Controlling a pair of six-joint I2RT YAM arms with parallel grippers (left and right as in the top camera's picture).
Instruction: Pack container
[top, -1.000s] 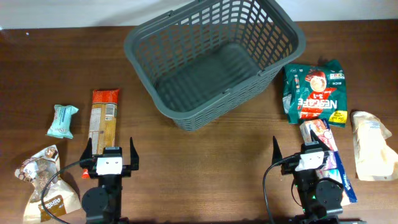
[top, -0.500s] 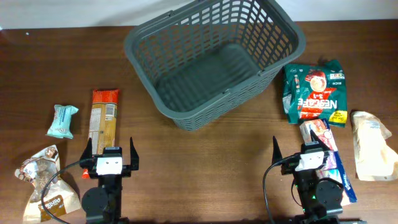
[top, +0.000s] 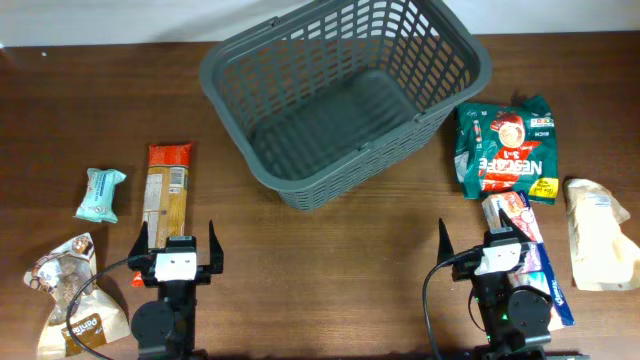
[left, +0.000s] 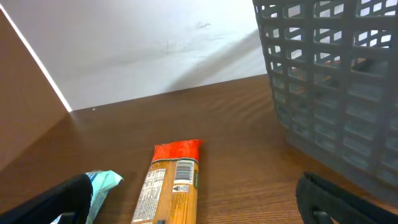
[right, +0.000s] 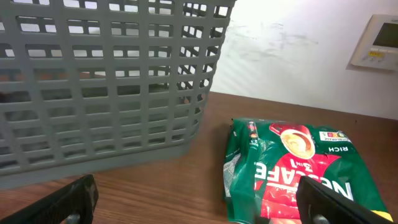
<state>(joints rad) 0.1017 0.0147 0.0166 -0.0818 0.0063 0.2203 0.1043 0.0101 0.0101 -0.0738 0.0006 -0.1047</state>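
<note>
Both arms sit at the near edge of the table. The left hand (top: 177, 238) and right hand (top: 482, 240) are each spread wide and hold nothing. The right hand stands over a blue-and-white packet (top: 546, 278). The arm covers much of it, so how it lies is unclear, and a blind descent may pinch only a corner or shove it aside.

Just beyond the left hand lies a long orange packet (top: 165, 193). Gripped at one end, it would likely droop and catch on a wall. The green coffee bag (top: 505, 148) lies just beside the container (top: 340, 168), so dragging rather than lifting it could snag the lattice.

The container stands empty at the far middle, turned askew. It looks light, and an arm or packet clipping its rim could slide or tip it.
</note>
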